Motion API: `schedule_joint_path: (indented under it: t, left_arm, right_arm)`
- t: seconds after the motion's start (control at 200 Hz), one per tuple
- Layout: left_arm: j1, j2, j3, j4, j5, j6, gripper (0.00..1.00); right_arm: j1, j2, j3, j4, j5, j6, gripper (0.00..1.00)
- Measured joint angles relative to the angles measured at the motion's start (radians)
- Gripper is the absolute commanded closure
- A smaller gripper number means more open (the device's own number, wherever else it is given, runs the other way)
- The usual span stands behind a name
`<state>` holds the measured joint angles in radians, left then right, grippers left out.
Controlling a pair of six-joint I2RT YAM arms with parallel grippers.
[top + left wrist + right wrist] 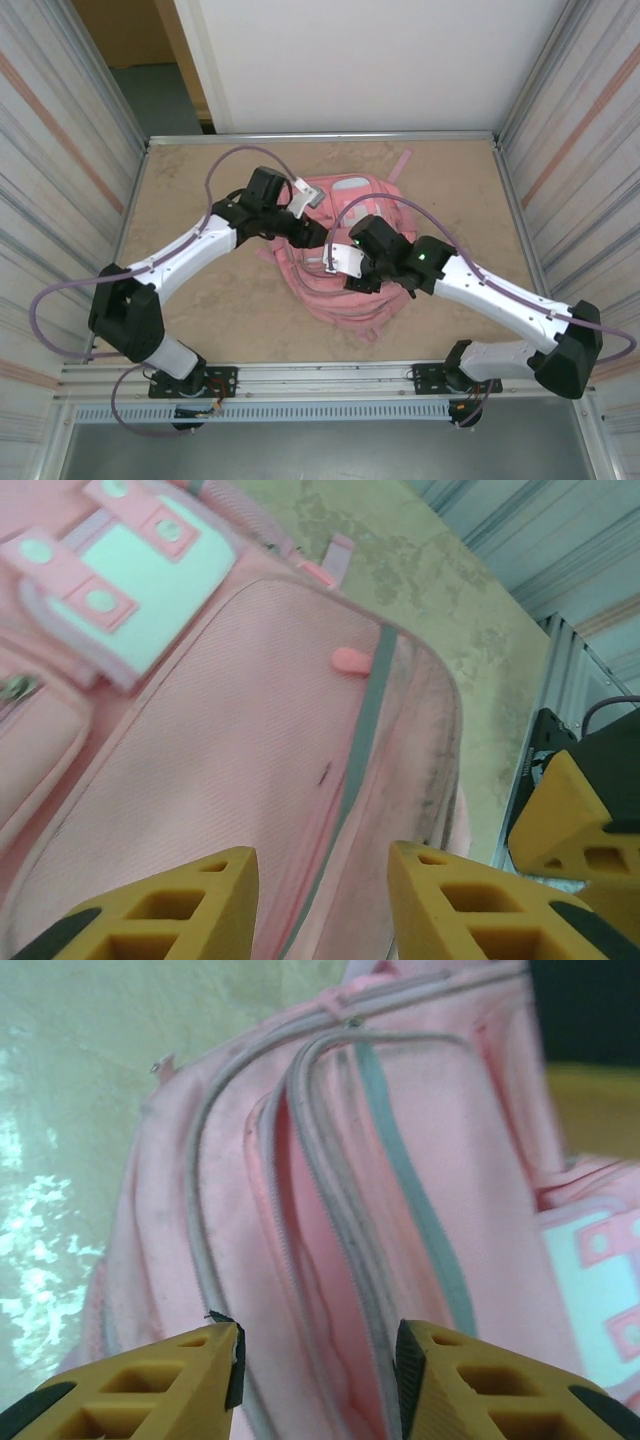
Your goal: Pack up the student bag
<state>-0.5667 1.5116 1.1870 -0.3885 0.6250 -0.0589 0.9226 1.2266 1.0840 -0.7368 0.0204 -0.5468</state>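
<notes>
Yellow fingers of the left gripper point(320, 900) sit at the bottom edge of the left wrist view. They stand apart with nothing between them, only pink cloth beneath. The right gripper point(318, 1370) reads the same in its own wrist view: jaws parted and empty, poised over a zip line.

Largest is the table point(200, 290), a tan board across the middle of the top view. At its centre lies the student bag point(345, 302), front side up, with both grippers over it from left and right. It looks soft and slack, a fabric shell that sags and wrinkles, and it is probably light if little is inside. Pinched cloth would likely bunch and lift locally rather than carry the whole bag. The woven surface should not be slippery, and nothing about it seems fragile.

Next in size, the front pocket panel point(230, 770) spreads across the middle of the left wrist view, edged by a grey strip point(365, 730). In the right wrist view the zip opening point(300, 1260) runs top to bottom and appears slightly parted. The stitched zip edges and seams are probably the firmer holds. A pale patch point(130, 590) lies toward the upper left of the left wrist view. Smallest is a pink zip pull point(350, 660) at upper centre, a handy tab to pinch.
</notes>
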Motion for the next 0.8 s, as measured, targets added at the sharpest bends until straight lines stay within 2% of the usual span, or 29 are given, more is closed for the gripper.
schedule_joint_path:
  t: [0.08,0.15,0.316,0.411,0.471,0.566,0.722,0.802]
  left_arm:
    - [0.031,-0.053,-0.06,0.017,-0.039,-0.04,0.55]
    - [0.053,-0.102,-0.109,0.027,-0.116,-0.105,0.54]
    - [0.086,-0.118,-0.166,0.007,-0.23,-0.239,0.52]
    - [0.088,-0.06,-0.151,-0.05,-0.233,-0.288,0.52]
    - [0.088,-0.003,-0.132,-0.08,-0.218,-0.312,0.47]
    - [0.088,0.109,-0.087,-0.125,-0.179,-0.339,0.48]
    - [0.084,0.179,-0.072,-0.142,-0.152,-0.366,0.53]
    - [0.08,0.178,-0.072,-0.139,-0.145,-0.373,0.55]
  right_arm:
    - [-0.002,0.011,0.003,-0.026,-0.055,0.048,0.55]
    - [-0.008,-0.003,0.008,-0.022,-0.12,0.113,0.51]
    - [0.03,-0.046,0.037,0.029,-0.163,0.388,0.51]
    - [0.065,-0.047,0.051,0.05,-0.122,0.547,0.51]
    - [0.071,-0.048,0.05,0.05,-0.06,0.633,0.51]
    - [0.062,-0.057,0.02,0.064,0.044,0.748,0.51]
    - [-0.005,-0.068,-0.063,0.075,0.092,0.904,0.51]
    - [-0.077,-0.048,-0.086,0.042,0.115,1.022,0.51]
